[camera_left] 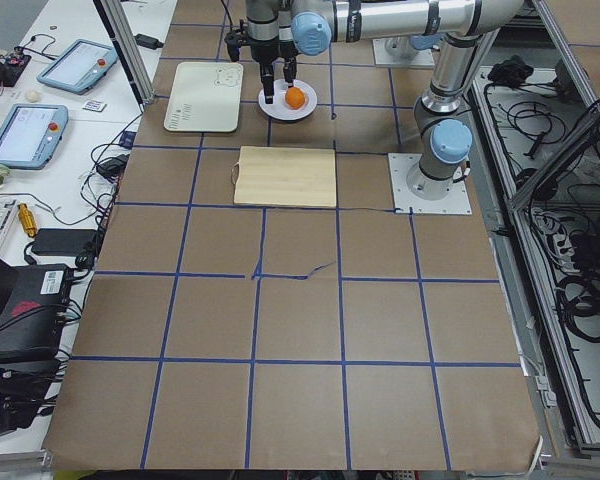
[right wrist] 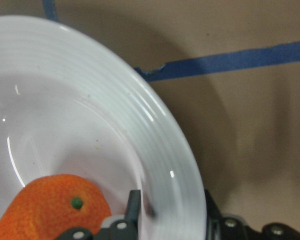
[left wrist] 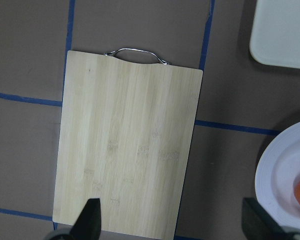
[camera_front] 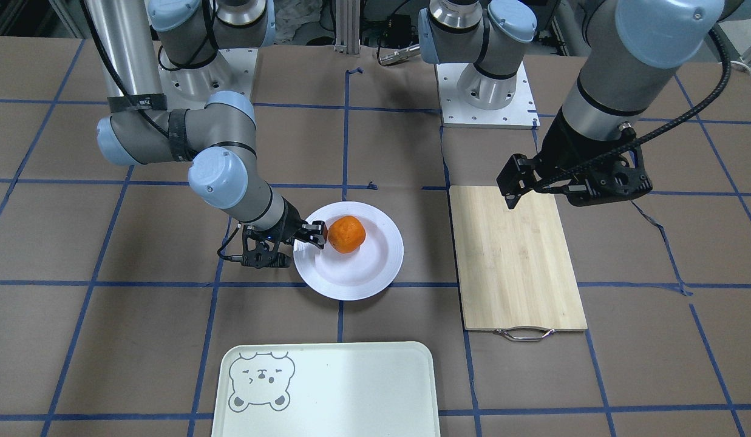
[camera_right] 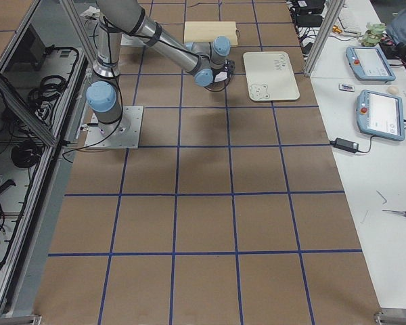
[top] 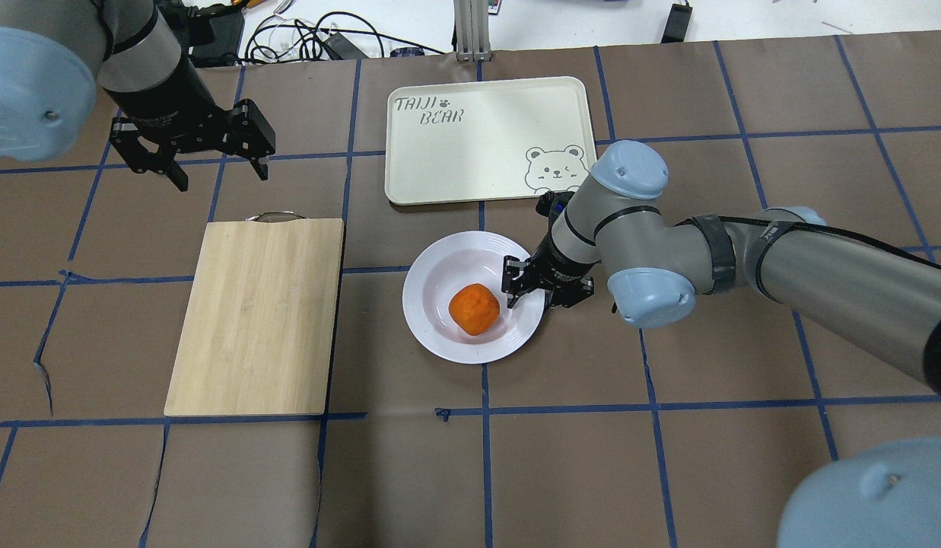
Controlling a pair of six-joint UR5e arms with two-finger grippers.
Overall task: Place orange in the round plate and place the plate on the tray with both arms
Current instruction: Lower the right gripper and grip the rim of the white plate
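The orange [camera_front: 346,234] lies in the well of the round plate [camera_front: 351,276], near the middle. That gripper straddles the plate's rim and is closing on it. In the right wrist view one finger is inside the plate [right wrist: 90,100] beside the orange [right wrist: 50,205], the other at the outer edge. The cream tray [top: 470,144] lies just beyond the plate [top: 440,266]. My left gripper [top: 220,176] hangs open and holds nothing, high over the cutting board.
A bamboo cutting board [top: 257,316] with a metal handle lies to the left of the plate in the overhead view. Brown table covering with blue tape lines spreads all around. Cables and a metal post stand past the tray's far edge.
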